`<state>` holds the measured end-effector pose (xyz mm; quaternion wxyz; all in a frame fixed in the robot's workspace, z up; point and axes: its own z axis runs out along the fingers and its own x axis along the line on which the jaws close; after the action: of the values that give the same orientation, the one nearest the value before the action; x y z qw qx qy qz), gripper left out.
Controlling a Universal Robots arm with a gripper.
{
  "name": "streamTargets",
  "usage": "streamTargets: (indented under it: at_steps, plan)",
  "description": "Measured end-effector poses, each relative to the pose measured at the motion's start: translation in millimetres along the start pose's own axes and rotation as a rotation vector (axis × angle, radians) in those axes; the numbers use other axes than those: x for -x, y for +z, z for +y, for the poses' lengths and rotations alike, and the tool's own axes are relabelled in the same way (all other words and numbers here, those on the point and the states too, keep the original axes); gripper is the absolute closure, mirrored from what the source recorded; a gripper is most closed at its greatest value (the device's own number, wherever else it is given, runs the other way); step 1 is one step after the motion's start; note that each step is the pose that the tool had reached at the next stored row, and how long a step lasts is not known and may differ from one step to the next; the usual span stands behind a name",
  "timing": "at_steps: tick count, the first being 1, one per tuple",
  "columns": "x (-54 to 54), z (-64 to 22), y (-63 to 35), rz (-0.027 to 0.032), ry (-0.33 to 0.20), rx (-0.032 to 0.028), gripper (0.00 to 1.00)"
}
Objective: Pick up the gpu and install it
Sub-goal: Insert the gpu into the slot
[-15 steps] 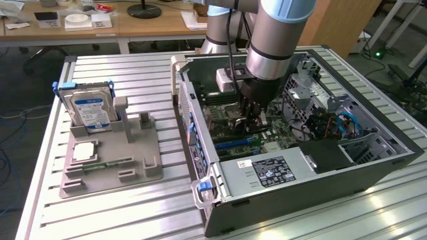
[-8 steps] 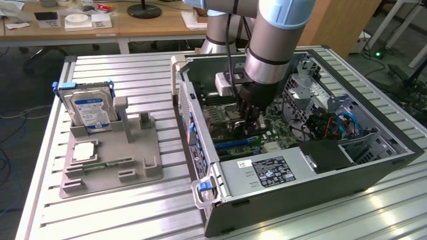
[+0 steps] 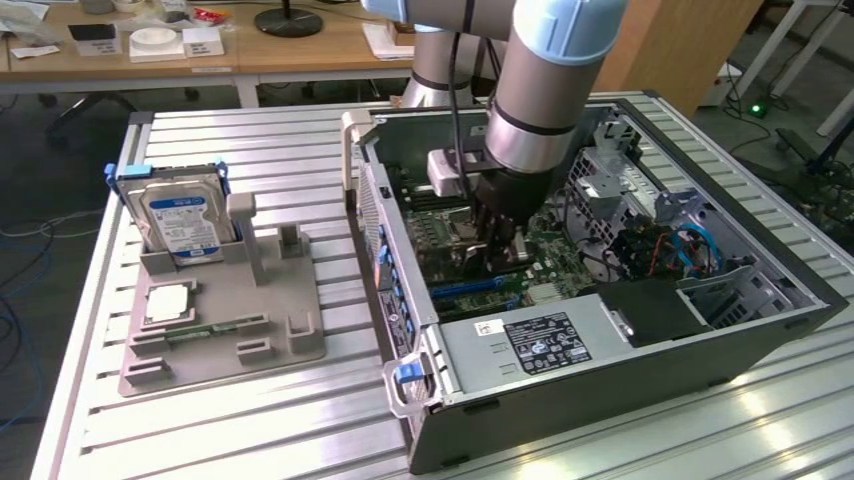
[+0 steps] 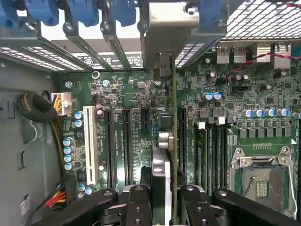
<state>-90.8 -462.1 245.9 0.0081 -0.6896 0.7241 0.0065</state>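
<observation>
The black two-fingered gripper (image 4: pixel 162 200) of the grey arm is down inside the open dark-metal computer case (image 3: pixel 747 345), its jaws narrowed onto the gpu (image 4: pixel 174 141), a thin flat circuit card that the wrist view meets edge-on as a slim greenish-brown line with a silver metal bracket at its far end. The card stands on edge over the green motherboard (image 4: pixel 136 101), running along the long black expansion slots (image 4: pixel 126 141) and well away from the white slot (image 4: pixel 89 143); whether its contacts are already seated in a slot cannot be told. In the exterior view the gripper (image 3: pixel 497 255) hangs near the middle of the case, over the motherboard (image 3: pixel 454 250), with the grey labelled power supply (image 3: pixel 534 345) at the case's near end. Well apart from the case, on the ribbed metal counter (image 3: pixel 240 420), a grey plastic holder (image 3: pixel 220 315) carries a silver hard drive with a blue label (image 3: pixel 180 220) and a narrow green memory stick (image 3: pixel 214 328). The card looks light and stiff but fragile: a thin board that would flex or crack under sideways force, with delicate contacts along its lower edge. It is best held across its flat faces near the upper edge, as the jaws do here, clear of the components and contacts
</observation>
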Motion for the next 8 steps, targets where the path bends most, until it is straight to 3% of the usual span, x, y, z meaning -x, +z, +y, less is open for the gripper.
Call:
streamTargets:
  at_steps: [8]
  plan:
    - [-0.3, 0.6, 7.6, 0.0003, 0.004, 0.0001, 0.71]
